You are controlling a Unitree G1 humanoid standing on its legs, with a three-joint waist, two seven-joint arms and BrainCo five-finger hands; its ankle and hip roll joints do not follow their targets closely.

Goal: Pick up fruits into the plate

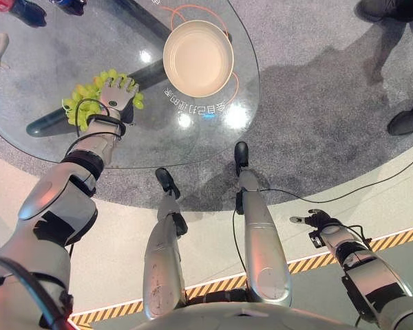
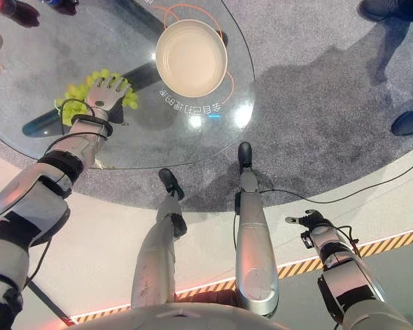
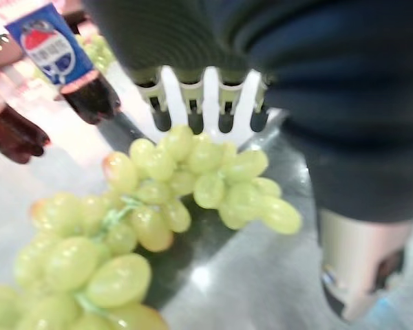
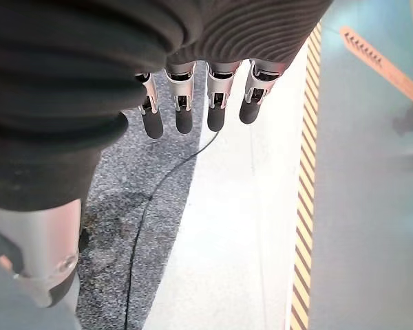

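Note:
A bunch of green grapes (image 1: 78, 104) lies on the round glass table (image 1: 48, 55), left of a cream plate (image 1: 198, 58) that holds nothing. My left hand (image 1: 117, 96) hovers over the right part of the bunch, open with its fingers spread. In the left wrist view the straight fingers (image 3: 206, 96) reach past the grapes (image 3: 158, 199) and the thumb stands apart beside them. My right hand (image 1: 316, 221) hangs low at my right side over the floor, far from the table. It is open and holds nothing, with its fingers (image 4: 184, 110) straight.
Dark bottles (image 1: 27, 10) stand at the table's far left edge, one with a blue label (image 3: 51, 45) just beyond the grapes. A person's dark shoes (image 1: 406, 120) stand on the grey carpet to the right. A yellow-black stripe (image 1: 392, 239) crosses the floor.

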